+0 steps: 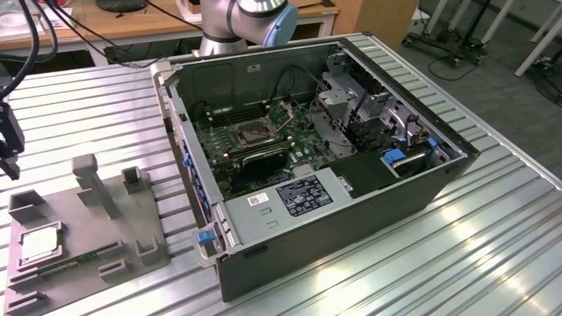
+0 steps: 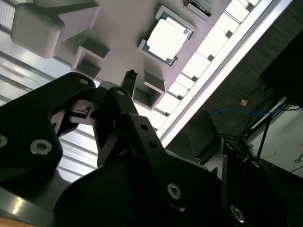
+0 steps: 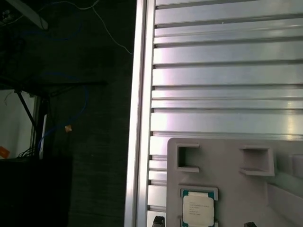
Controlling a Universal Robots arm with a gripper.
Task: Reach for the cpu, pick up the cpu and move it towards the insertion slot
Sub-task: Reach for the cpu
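Hovering by the grey holder, my gripper has its fingers spread, gripping nothing. I see the cpu flat in a holder recess; the insertion slot sits inside the open computer case.

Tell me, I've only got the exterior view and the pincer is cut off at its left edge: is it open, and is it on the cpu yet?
Observer: Open. In the first wrist view the pincer shows two dark fingertips standing apart.
Operator: And the cpu?
Observer: Not touched. In both wrist views the cpu lies flat in a recess of the grey holder, apart from the pincer.
Operator: Which way up is it?
Observer: Silvery face up. In the second wrist view the cpu shows a green rim around that face.
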